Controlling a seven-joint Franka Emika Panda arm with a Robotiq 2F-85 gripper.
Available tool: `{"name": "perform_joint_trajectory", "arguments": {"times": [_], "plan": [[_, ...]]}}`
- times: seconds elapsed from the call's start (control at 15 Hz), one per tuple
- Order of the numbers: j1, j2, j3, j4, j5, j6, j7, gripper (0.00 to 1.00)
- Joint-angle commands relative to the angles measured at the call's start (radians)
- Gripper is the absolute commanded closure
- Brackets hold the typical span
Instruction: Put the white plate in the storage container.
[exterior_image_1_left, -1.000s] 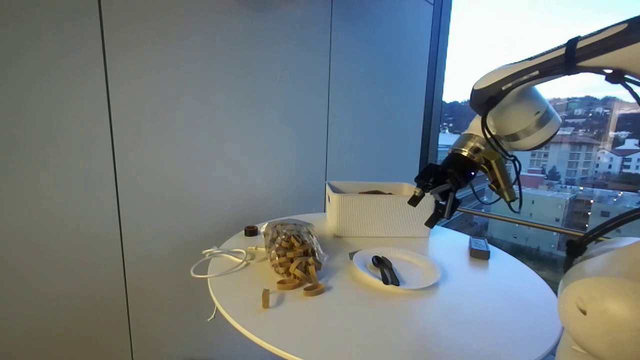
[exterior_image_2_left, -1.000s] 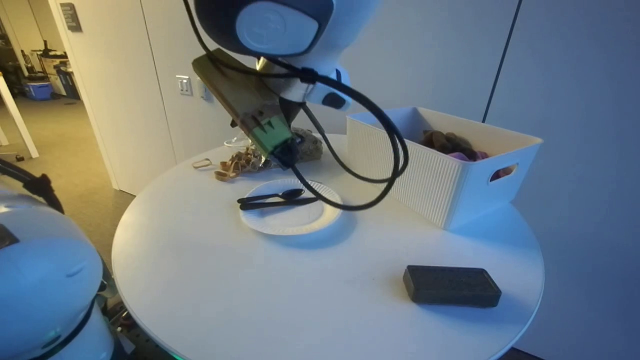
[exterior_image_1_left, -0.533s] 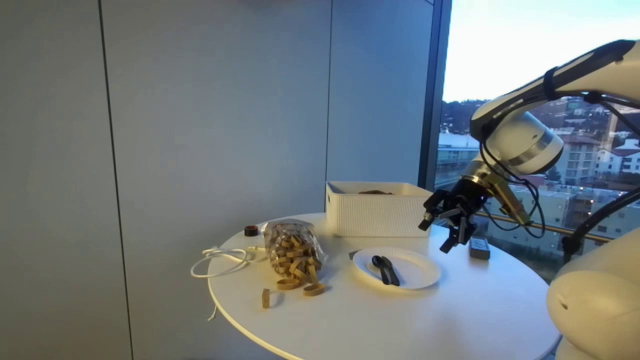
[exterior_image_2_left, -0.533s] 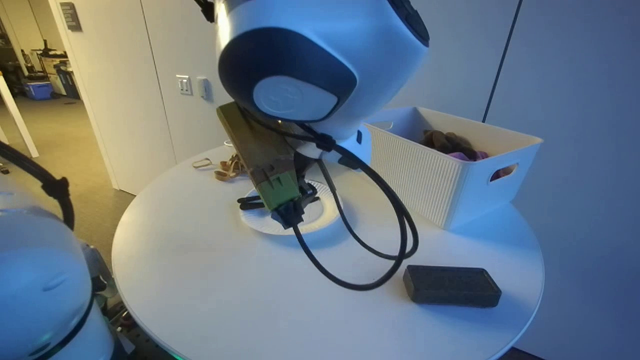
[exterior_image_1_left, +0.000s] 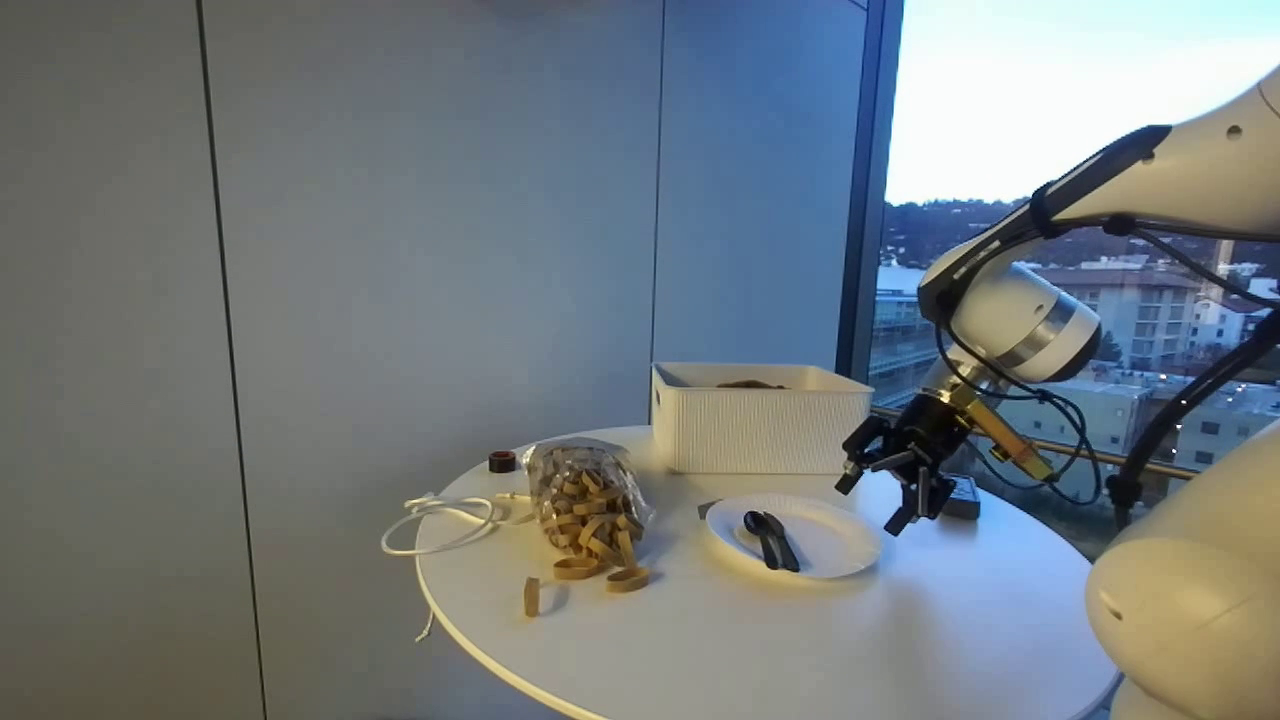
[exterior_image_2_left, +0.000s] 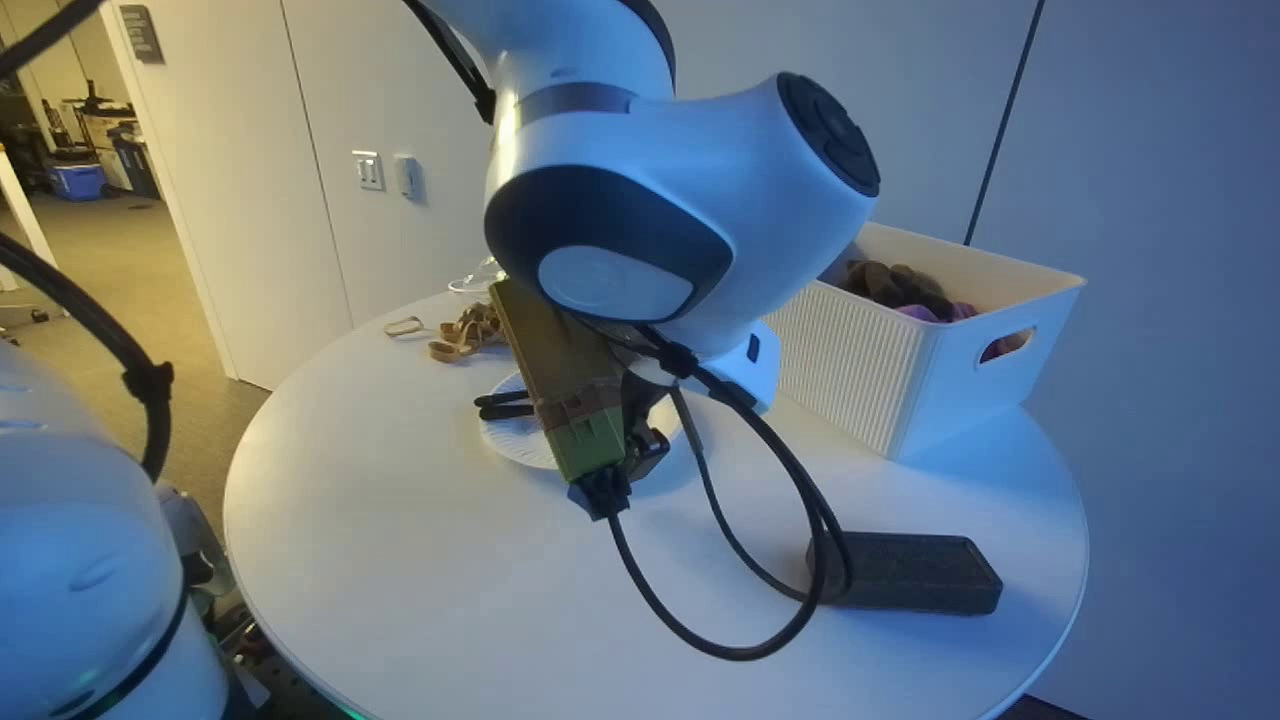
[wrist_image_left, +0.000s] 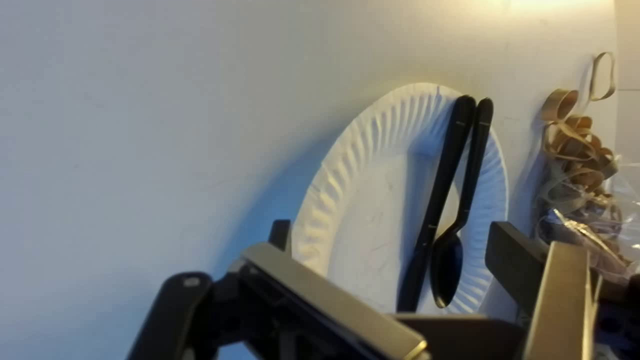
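Black and spread wide, the gripper (exterior_image_1_left: 870, 507) hung above the table (exterior_image_1_left: 760, 640), near the white plate (exterior_image_1_left: 835, 540), which lay there under black cutlery (wrist_image_left: 442, 185). Table stretched from plate to curved edge; the storage container (exterior_image_1_left: 760, 430) stood behind, apart. In an exterior view the arm (exterior_image_2_left: 690, 160) hid parts of both.

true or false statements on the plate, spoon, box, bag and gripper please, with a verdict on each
1. A black spoon lies on the white plate. True.
2. The white box stands on the table. True.
3. The plate is in the box. False: it lies on the table.
4. The box is empty. False: brown and purple items show inside.
5. A few tan bands lie outside the clear bag. True.
6. The plate is gripped. False: the gripper is open, holding nothing.
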Motion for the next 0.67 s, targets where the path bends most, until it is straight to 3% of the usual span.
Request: {"name": "perform_joint_trajectory", "arguments": {"times": [0.0,0.13,0.27,0.6], "plan": [[-0.019,0.067,0.012,0.009,0.039,0.097,-0.021,0.00],[-0.023,0.093,0.026,0.009,0.026,0.167,-0.005,0.00],[0.013,0.106,-0.004,0.019,0.082,0.149,-0.054,0.00],[0.092,0.143,-0.074,0.036,0.395,0.002,-0.238,0.00]]}}
